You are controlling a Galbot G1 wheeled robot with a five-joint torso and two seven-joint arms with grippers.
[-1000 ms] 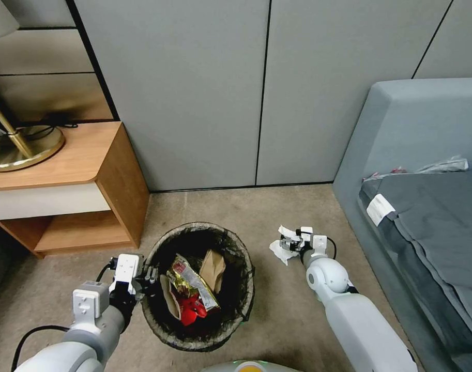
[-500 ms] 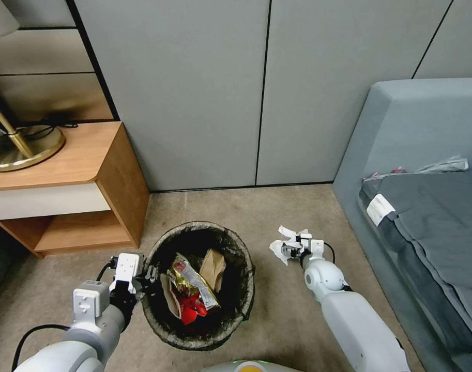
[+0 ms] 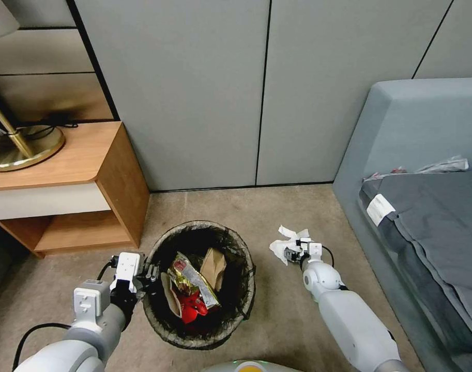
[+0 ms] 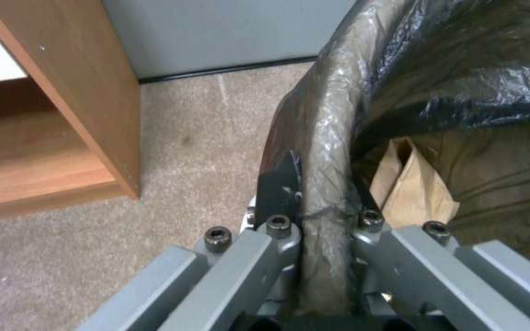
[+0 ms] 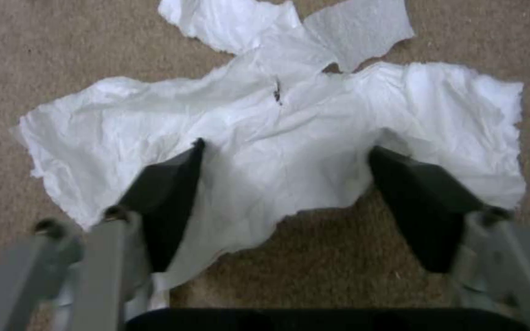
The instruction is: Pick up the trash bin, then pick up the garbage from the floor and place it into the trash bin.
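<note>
Overhead, head view: left claw [image 3: 149,274] clamps the rim of the one trash bin [image 3: 236,315], likely to keep it beside the pickup. Four pieces of garbage lie inside.

Left wrist view: fingers [image 4: 275,184] pinch the bagged rim; one brown paper bag [image 4: 413,188] sits within.

Right wrist view: right claw [image 5: 283,184] spreads wide over the one white tissue [image 5: 277,133] on the carpet floor [image 5: 62,55], positioned to grasp.

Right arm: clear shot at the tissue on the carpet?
Probably yes. The right gripper is open, its fingers straddling the white tissue on bare carpet, nothing between them.
</note>
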